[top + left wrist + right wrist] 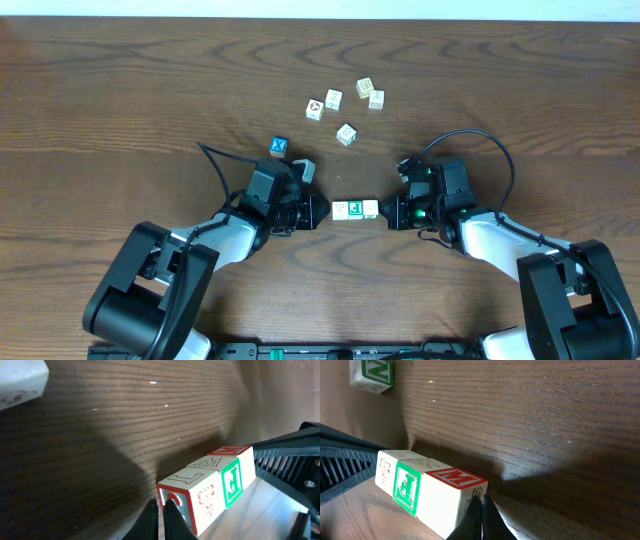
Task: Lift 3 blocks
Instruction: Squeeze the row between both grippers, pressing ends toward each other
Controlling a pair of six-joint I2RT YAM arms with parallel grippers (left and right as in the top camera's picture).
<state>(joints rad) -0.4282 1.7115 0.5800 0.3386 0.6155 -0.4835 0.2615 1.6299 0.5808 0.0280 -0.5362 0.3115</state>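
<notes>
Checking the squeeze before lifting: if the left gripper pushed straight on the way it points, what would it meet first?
The left gripper, fingers shut, points at the row of three blocks. It would meet the near end block first; it looks already against it. The right gripper is beyond the row.

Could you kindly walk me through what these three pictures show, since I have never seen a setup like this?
Two robot arms sit at a wooden table. One picture looks down from above; the other two come from cameras on each arm's wrist, so they show the same scene up close. The left gripper and right gripper, both shut, press from opposite ends on a row of three blocks, squeezed between them just above the table. Neither pinches a block between its own fingers. Further back lie a blue cube and five loose cream cubes.
</notes>
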